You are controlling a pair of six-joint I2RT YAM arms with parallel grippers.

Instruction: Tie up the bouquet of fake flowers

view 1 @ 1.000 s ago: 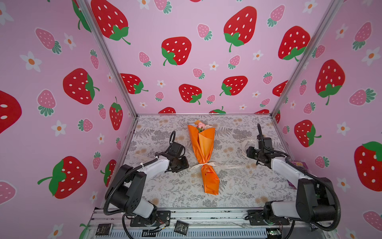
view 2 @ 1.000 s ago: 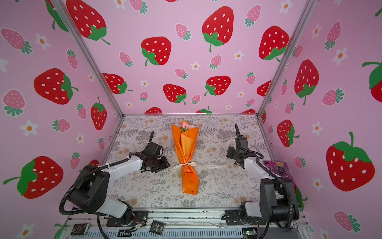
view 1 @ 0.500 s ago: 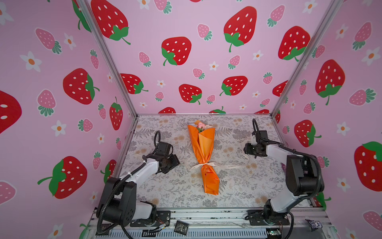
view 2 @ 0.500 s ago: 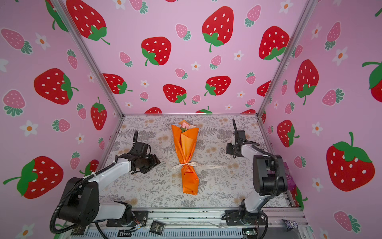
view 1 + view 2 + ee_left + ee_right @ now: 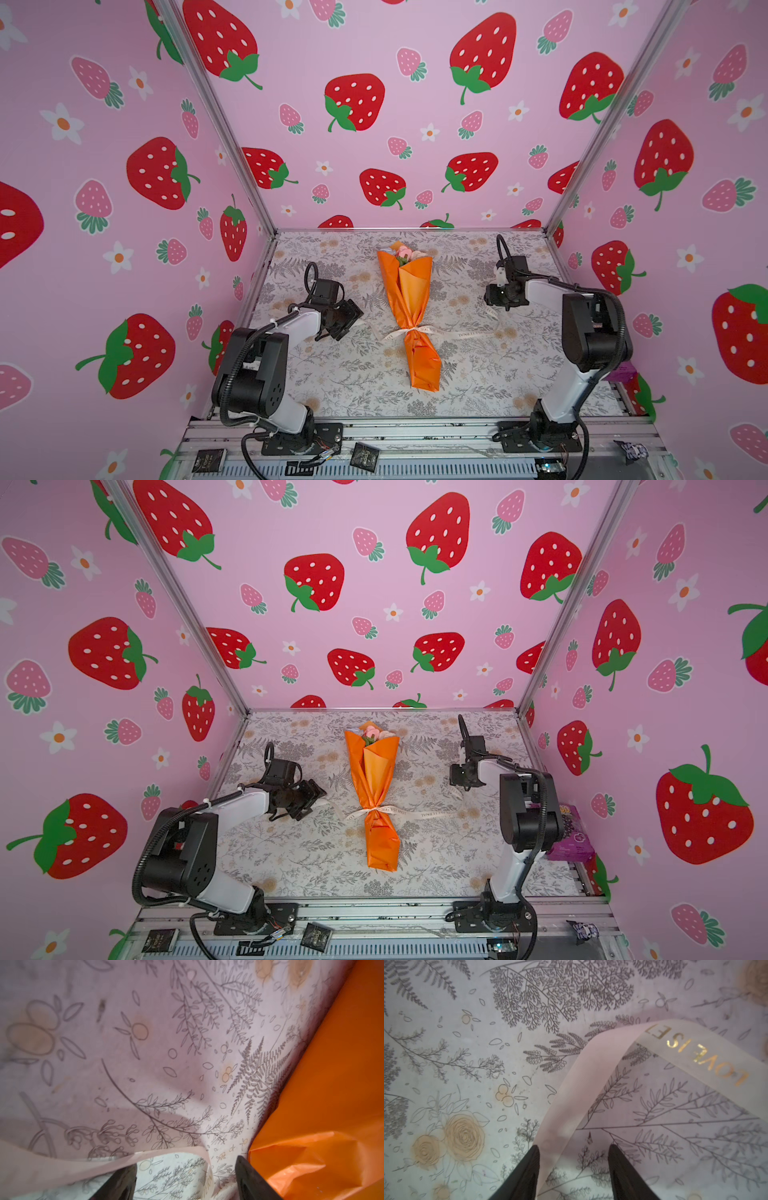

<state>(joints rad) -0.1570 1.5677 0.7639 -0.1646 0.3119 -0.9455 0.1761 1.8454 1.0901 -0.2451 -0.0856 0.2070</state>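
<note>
Both hands have spread wider; right elbow has swung upright. Item: bouquet of fake flowers (image 5: 409, 307), a creased, glossy orange paper cone, pink blooms at far end, flat at middle of table (image 5: 332, 382), cinched by sheer cream ribbon (image 5: 695, 1053) with gold lettering. Pose: left hand (image 5: 186, 1160) spread, low beside cone; right hand (image 5: 574, 1145) spread, slack ribbon tail between fingers.

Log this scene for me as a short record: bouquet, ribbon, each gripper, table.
bouquet: bouquet of fake flowers in orange wrap, lying flat mid-table, blooms toward the back wall
ribbon: cream ribbon knotted round the wrap's narrow waist, ends trailing to both sides
left: left gripper open, over one ribbon end, beside the wrap
right: right gripper open, ribbon running between its jaws
table: floral-print table
</note>
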